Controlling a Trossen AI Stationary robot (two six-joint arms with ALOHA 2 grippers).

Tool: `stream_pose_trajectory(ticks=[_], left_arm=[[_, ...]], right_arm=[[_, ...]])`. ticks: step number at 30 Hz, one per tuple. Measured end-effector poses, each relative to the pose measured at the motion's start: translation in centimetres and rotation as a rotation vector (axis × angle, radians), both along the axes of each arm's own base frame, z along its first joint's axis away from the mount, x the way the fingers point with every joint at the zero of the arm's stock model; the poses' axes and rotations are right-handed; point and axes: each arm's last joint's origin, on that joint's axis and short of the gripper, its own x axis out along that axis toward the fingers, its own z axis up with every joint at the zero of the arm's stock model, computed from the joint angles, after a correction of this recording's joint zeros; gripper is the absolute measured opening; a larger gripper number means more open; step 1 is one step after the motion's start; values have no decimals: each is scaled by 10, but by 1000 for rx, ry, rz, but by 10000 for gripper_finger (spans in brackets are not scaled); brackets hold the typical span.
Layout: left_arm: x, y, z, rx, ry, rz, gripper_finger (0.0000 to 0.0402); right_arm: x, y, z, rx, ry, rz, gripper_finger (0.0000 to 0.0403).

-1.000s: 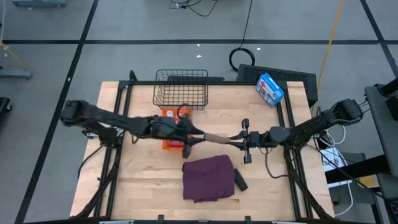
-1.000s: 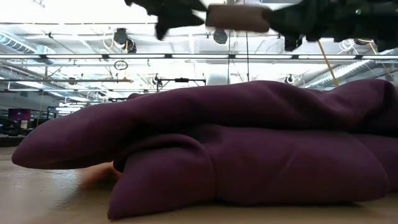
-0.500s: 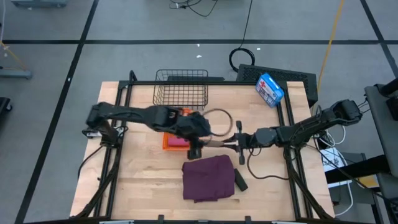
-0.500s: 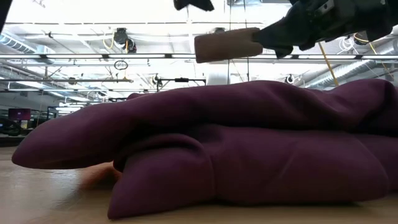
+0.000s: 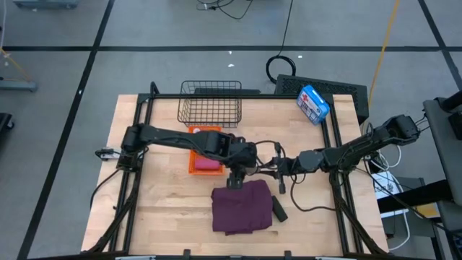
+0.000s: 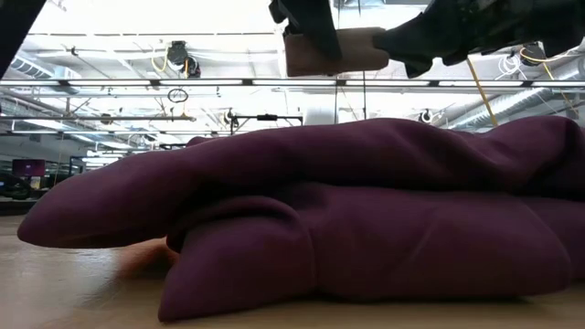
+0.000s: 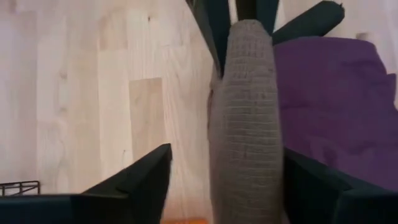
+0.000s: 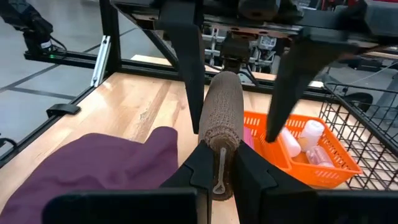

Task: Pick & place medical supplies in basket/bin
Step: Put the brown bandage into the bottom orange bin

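The brown roll [image 5: 258, 165] [image 6: 334, 50] is in the air over the far edge of the purple-maroon cloth [image 5: 242, 206] [image 6: 320, 219]. My right gripper [image 8: 222, 158] [image 5: 278, 167] is shut on one end of it. My left gripper [image 7: 227, 155] [image 5: 247, 166] is open, and its fingers stand on either side of the roll's other end [image 7: 245, 112]. Whether they touch it, I cannot tell. The cloth lies bunched on the table. The black roll [image 5: 279, 209] lies by its right edge. The pink roll [image 5: 207, 165] and white vials [image 8: 292, 143] lie in the orange bin [image 5: 204, 150]. My right gripper pinches the brown roll by its right-hand end [image 8: 221, 146] between its two fingers. It comes level from the table's right, and its fingers lie along the roll. The roll sticks out toward the table's left, about level and lifted clear of the cloth.
The black wire basket [image 5: 210, 105] [image 8: 367, 118] stands at the far edge, just behind the orange bin [image 8: 323, 162]. A blue-and-white box [image 5: 313, 102] sits at the far right corner. Bare wood lies left of the cloth and the bin.
My left arm has swung from over the orange bin toward the table's right, and its open fingers now stand around the roll's free end. The roll dipped and tilted in the right gripper's hold, then came back to about level. My right gripper has shifted slightly toward the left.
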Motion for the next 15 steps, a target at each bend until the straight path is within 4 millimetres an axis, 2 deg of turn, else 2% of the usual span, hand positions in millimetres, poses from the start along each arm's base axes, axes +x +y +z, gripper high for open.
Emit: stream_pose_trajectory(ticks=[3, 8, 12, 15], left_arm=[[0, 0, 1, -14, 0, -17, 205], [0, -1, 1, -72, 2, -59, 56], [-7, -8, -1, -37, 60, -57, 48], [-24, -19, 3, 29, 107, -69, 48]], right_arm=[[0, 0, 0, -2, -1, -2, 22], [0, 0, 0, -1, 0, 0, 23], [-1, 0, -1, 23, 21, -7, 74], [-4, -1, -2, 30, 51, -8, 122]])
